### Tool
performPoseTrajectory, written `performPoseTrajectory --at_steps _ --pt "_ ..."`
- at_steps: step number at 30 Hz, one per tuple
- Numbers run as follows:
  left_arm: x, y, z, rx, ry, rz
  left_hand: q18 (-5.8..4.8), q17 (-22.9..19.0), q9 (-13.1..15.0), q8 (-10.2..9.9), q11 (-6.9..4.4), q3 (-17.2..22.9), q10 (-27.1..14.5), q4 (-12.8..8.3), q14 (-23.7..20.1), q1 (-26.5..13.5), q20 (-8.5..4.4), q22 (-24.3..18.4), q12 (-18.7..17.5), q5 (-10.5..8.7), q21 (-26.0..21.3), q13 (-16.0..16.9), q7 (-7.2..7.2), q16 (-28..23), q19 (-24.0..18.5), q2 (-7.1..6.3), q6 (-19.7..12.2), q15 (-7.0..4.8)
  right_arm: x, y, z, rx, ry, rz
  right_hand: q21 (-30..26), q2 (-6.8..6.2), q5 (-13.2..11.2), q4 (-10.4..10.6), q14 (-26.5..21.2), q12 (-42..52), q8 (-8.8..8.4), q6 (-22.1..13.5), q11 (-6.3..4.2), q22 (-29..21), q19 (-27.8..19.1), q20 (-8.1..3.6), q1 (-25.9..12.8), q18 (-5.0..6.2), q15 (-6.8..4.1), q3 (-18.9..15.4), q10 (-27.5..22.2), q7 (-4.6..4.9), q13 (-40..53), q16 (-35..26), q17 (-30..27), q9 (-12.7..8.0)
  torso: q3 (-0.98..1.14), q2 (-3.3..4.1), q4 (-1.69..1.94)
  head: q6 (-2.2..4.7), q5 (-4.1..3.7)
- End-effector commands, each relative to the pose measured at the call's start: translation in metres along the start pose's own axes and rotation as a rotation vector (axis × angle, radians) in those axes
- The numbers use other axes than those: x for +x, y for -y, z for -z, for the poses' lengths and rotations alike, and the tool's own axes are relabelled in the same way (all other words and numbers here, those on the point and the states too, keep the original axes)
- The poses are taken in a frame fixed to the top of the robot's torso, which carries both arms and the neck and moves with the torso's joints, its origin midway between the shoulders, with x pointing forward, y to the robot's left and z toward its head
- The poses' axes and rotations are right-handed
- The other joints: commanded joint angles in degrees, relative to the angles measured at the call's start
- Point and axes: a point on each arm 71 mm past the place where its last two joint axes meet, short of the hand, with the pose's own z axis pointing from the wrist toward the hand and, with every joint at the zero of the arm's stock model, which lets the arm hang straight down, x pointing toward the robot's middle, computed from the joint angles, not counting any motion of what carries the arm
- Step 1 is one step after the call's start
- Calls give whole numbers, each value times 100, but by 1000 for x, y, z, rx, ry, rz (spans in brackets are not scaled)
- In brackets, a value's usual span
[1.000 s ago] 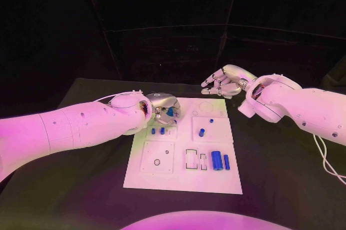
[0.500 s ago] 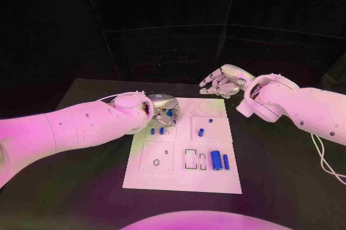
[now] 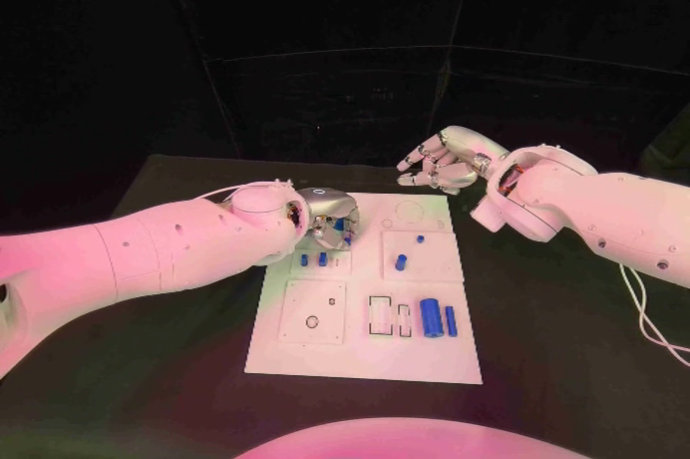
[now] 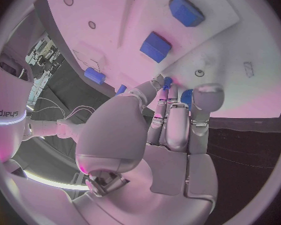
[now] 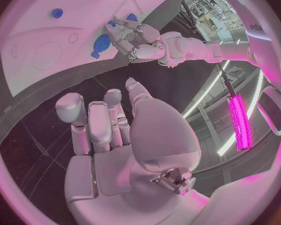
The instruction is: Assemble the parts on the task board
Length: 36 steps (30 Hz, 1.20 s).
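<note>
Fingers of my silver left hand (image 3: 325, 222) curl down onto the far left part of the flat white task board (image 3: 324, 354), pinching a small blue cylindrical part (image 4: 167, 82). More blue cylinders (image 3: 430, 316) lie to its right. My right hand (image 3: 449, 163) hovers beyond the board's far edge, loosely spread, holding nothing.

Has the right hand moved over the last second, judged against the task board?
No: the right hand has stayed in place near the far edge of the task board, hanging beyond it, holding nothing.
</note>
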Motion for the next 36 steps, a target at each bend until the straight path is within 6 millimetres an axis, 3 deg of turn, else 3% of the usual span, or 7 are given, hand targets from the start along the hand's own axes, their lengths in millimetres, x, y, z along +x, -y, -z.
performPoseTrajectory --at_steps 1,10,19,36 --pt "4 -1 -1 -13 -32 -6 -61 -13 -20 -62 20 45 58 0 94 -35 8 35 -35 4 56 -26 10 12 35 -14 43 38 -1 -2 0 -12 8 1 -37 48 17 25 82 1 32 -32 -8 -7 -30 12 -7 51 -39 -8 -27 0 3 -11 5 -6 -1 -4 -4 -4 4" --pt "7 -3 -3 -41 -57 -7 -63 -11 -59 -134 10 197 170 -39 91 79 10 109 -87 5 120 -93 17 44 16 112 88 34 0 -3 -1 -13 7 1 -35 52 21 25 83 10 34 -30 -9 -1 -26 12 -3 50 -39 -7 -21 0 11 -11 7 -6 -2 1 -3 -3 -2" --pt "5 -6 -1 -39 -25 -7 -114 47 -86 -186 -1 450 371 -168 113 281 2 440 -116 5 452 -148 50 122 68 248 196 22 0 -3 -1 -13 7 1 -35 52 21 25 83 10 34 -30 -9 -1 -26 12 -3 50 -39 -7 -21 0 11 -11 7 -6 -2 -5 2 -14 -12" --pt "-6 -2 11 22 89 6 -137 55 -112 -254 -7 565 575 -214 133 231 -1 627 -211 4 634 -221 61 175 79 210 351 17 -1 -3 -1 -16 10 2 -39 64 28 30 83 22 38 -25 -9 -5 -27 12 -1 50 -40 -4 -12 -1 20 -17 2 -5 3 -10 8 29 -9"
